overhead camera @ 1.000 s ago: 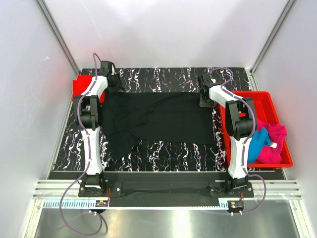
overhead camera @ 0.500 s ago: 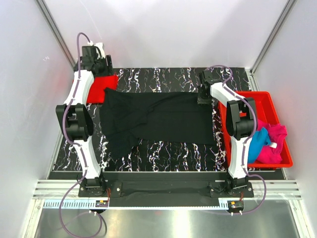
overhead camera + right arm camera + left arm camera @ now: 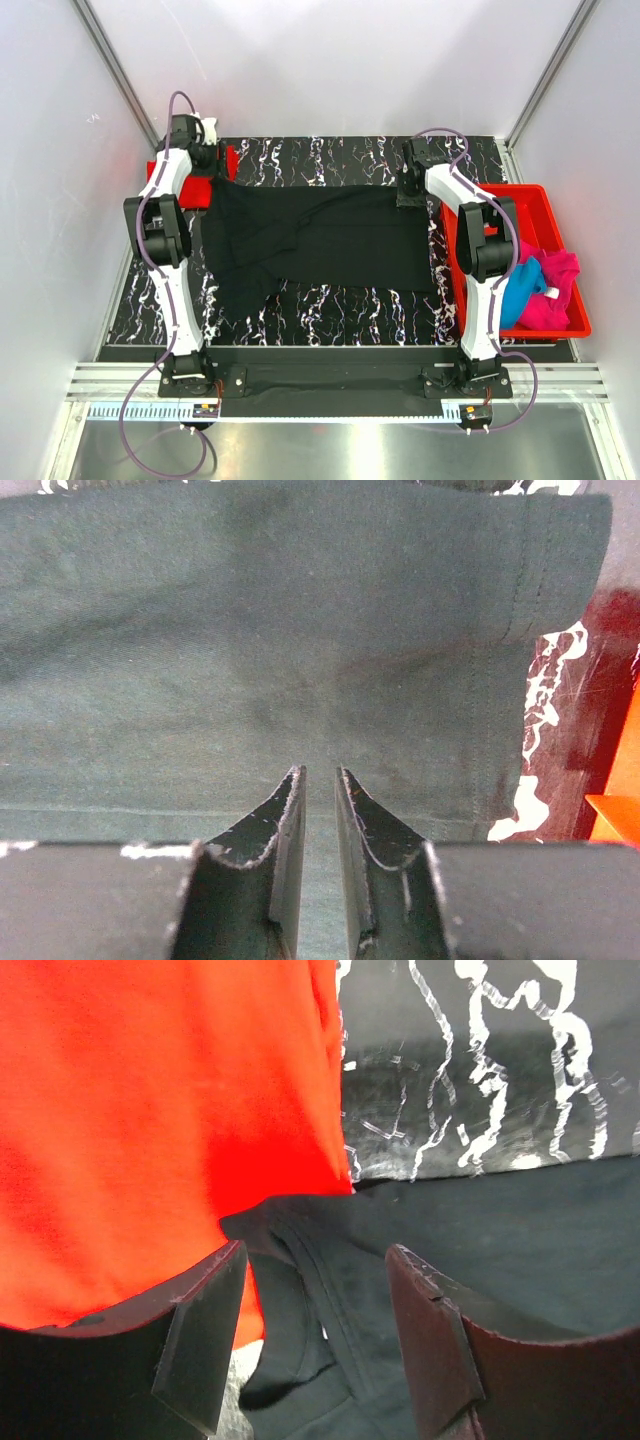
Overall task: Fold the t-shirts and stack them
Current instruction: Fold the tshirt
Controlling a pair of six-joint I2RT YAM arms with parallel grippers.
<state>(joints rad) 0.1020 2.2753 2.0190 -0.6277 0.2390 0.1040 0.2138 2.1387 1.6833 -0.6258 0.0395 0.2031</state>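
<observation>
As seen from overhead, the black t-shirt [image 3: 330, 240] lies spread across the middle of the marbled table [image 3: 330, 305]. Its long side runs from 9 to 3 o'clock, and a rumpled part droops toward 7 o'clock.

The left gripper [image 3: 315, 1260] is released, its jaws wide apart and nothing held. It hangs over the shirt's 10 o'clock corner. In the left wrist view a turned-over black corner with a stitched edge lies directly below the gap between the fingers [image 3: 205, 1345]. As far as can be judged, it is clear of both pads.

The red t-shirt [image 3: 150, 1110] lies at 10 to 11 o'clock of that gap, touching the black corner and running behind the left finger. From overhead it occupies the table's 10 o'clock corner.

The right gripper [image 3: 320, 780] has its jaws parted by a narrow slit only, with no cloth gathered between them. Flat black fabric shows through the gap. It stands over the shirt's 2 o'clock corner. In the wrist view the stitched hem runs at 2 to 3 o'clock of the fingertips, with bare table just beyond. Whether the tips touch the fabric cannot be determined.

The red bin [image 3: 548, 196] stands at the table's 3 o'clock edge, just beside the black shirt's right end. Inside it the blue t-shirt [image 3: 520, 288] and the magenta t-shirt [image 3: 560, 285] lie bunched together, touching, toward 4 o'clock.
</observation>
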